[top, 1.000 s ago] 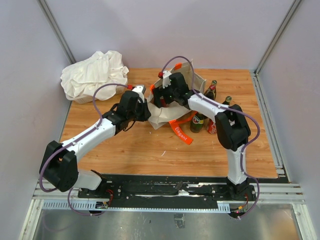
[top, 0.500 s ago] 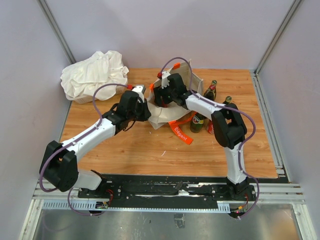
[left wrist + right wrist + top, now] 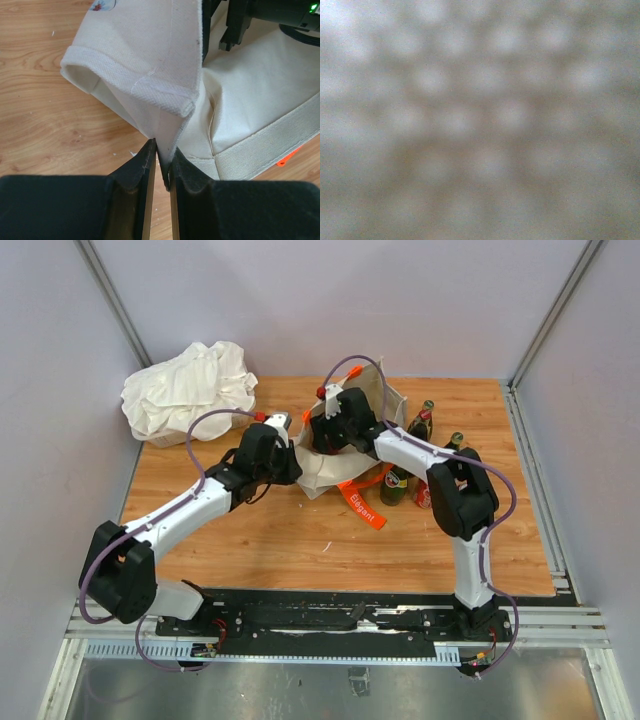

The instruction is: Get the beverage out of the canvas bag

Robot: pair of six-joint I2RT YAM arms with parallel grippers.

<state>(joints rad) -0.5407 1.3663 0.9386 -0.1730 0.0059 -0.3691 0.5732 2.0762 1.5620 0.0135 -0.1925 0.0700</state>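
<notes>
The cream canvas bag (image 3: 320,474) with orange strap handles (image 3: 362,504) lies at the table's middle. My left gripper (image 3: 286,446) is shut on the bag's folded rim. The left wrist view shows the cream fabric (image 3: 150,45) pinched between its fingertips (image 3: 162,150). My right gripper's wrist (image 3: 338,422) reaches into the bag's mouth, and its fingers are hidden inside. The right wrist view is only a grey-beige blur of cloth close to the lens. A bit of a red can shows inside the bag.
Green glass bottles (image 3: 423,421) (image 3: 394,486) and a red can (image 3: 421,496) stand just right of the bag. A white cloth bundle (image 3: 188,388) sits at the back left corner. Grey walls enclose the wooden table (image 3: 250,540).
My right wrist has shifted slightly to the right at the bag's mouth. My left gripper keeps its hold on the rim and has not moved.
</notes>
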